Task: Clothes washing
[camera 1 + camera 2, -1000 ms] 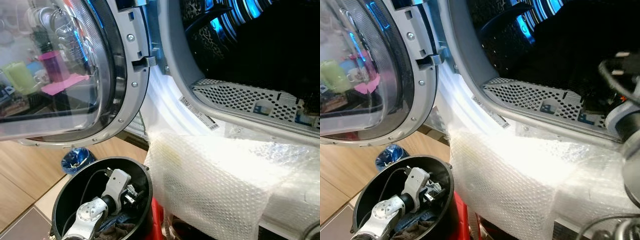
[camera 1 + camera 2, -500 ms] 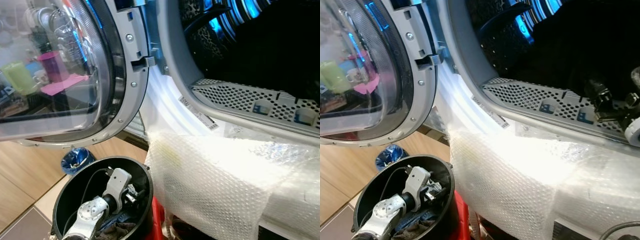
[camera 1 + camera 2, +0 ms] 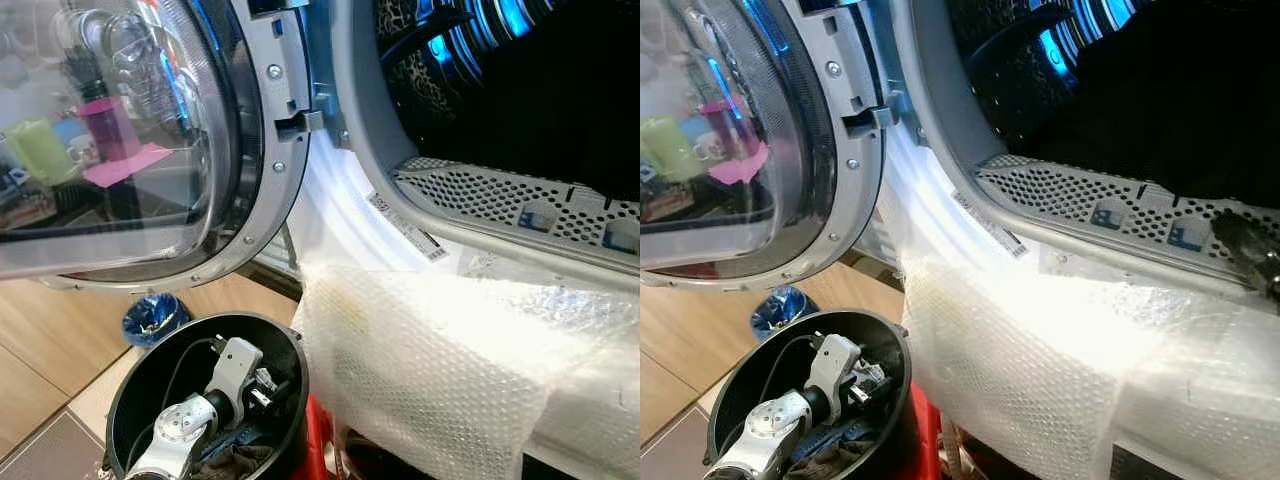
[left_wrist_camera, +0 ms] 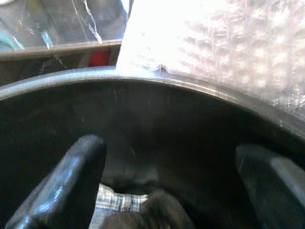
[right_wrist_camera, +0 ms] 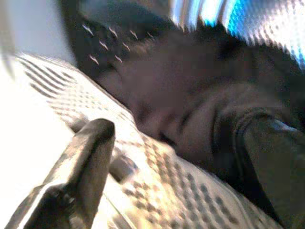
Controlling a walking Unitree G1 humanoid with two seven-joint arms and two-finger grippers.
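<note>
I see the washing machine (image 3: 350, 215) with its round opening facing toward me and to my left. Its door (image 3: 140, 150) is swung fully open to the left, the glass side showing reflections of a room. The drum (image 3: 520, 90) is dark inside, with blue light on its ribs, and dark clothes (image 5: 190, 114) lie in it, close behind the perforated grey rim (image 3: 510, 205).

The black bucket (image 3: 130, 390) stands on the floor under the open door, its mouth pointing up. My left gripper (image 4: 167, 181) is down inside it, and its two black fingers (image 4: 66, 186) are spread apart with nothing between them. Below them lies a heap of clothes in the bucket (image 4: 119, 205), one piece with a light check pattern; I cannot tell any long axis of it.

My right gripper (image 5: 181, 162) is at the edge of the drum opening, at the far right of the right eye view. Its fingers (image 5: 86, 162) are also apart and hold nothing.

A sheet of bubble wrap (image 3: 430, 360) hangs over the front of the machine, just beside the bucket. A small blue bin (image 3: 152, 318) stands on the wooden floor (image 3: 50, 340) behind the bucket.
</note>
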